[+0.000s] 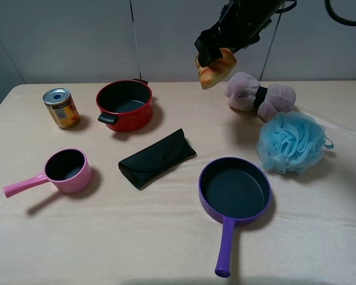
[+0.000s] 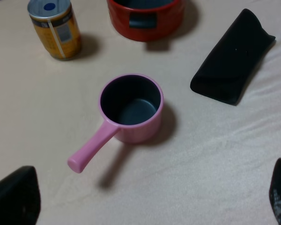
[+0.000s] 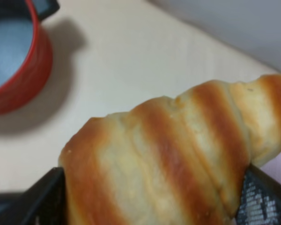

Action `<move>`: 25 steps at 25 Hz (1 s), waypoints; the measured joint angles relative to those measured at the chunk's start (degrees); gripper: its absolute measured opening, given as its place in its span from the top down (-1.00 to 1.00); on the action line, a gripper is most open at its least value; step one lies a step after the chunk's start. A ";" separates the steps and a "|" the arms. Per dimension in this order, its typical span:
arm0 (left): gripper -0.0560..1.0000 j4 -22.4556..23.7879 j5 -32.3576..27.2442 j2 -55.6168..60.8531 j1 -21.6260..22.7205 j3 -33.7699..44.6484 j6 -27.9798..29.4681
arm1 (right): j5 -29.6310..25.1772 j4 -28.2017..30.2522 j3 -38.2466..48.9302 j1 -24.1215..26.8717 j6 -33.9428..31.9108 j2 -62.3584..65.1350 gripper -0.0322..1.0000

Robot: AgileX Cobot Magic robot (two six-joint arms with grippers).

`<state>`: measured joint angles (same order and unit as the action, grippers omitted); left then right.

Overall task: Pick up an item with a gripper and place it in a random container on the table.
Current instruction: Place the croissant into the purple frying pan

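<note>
My right gripper (image 1: pixel 212 52) is clamped on the croissant (image 1: pixel 216 69), with its 2 dark fingers (image 3: pixel 266 200) pressing either side. It holds the croissant raised over the back of the table (image 1: pixel 166 237), near the mauve towel bundle (image 1: pixel 249 89). The purple frying pan (image 1: pixel 203 189) sits well apart, toward the front. My left gripper (image 2: pixel 147 194) has its fingers spread wide over the pink saucepan (image 2: pixel 131 108).

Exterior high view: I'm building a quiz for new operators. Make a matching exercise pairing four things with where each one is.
Things:
1. croissant
2. can
3. glasses case
4. purple pan

Places:
A. middle of the table
B. empty, handle toward the near edge
C. held off the table in the right gripper
D. left of the red pot

Pairs: 1-C, 2-D, 3-A, 4-B
</note>
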<state>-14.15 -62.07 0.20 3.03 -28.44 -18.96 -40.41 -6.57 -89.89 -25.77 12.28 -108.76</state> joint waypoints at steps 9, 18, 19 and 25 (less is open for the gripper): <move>-0.98 0.00 0.00 0.00 0.00 0.00 0.00 | 1.12 0.00 13.94 -0.20 -0.64 11.58 -0.07; -0.98 0.00 0.00 0.00 0.00 0.00 0.00 | 3.33 0.00 24.84 -4.85 -3.12 18.71 -0.07; -0.98 0.00 0.00 0.00 0.00 0.00 0.00 | 3.45 0.00 25.81 -5.65 -3.46 19.16 -0.07; -0.98 0.00 0.00 0.00 0.00 0.00 0.00 | 5.53 0.00 30.88 -10.50 -5.90 20.65 -0.07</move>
<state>-14.15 -62.07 0.20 3.03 -28.44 -18.96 -34.89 -6.57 -59.01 -36.28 6.38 -88.12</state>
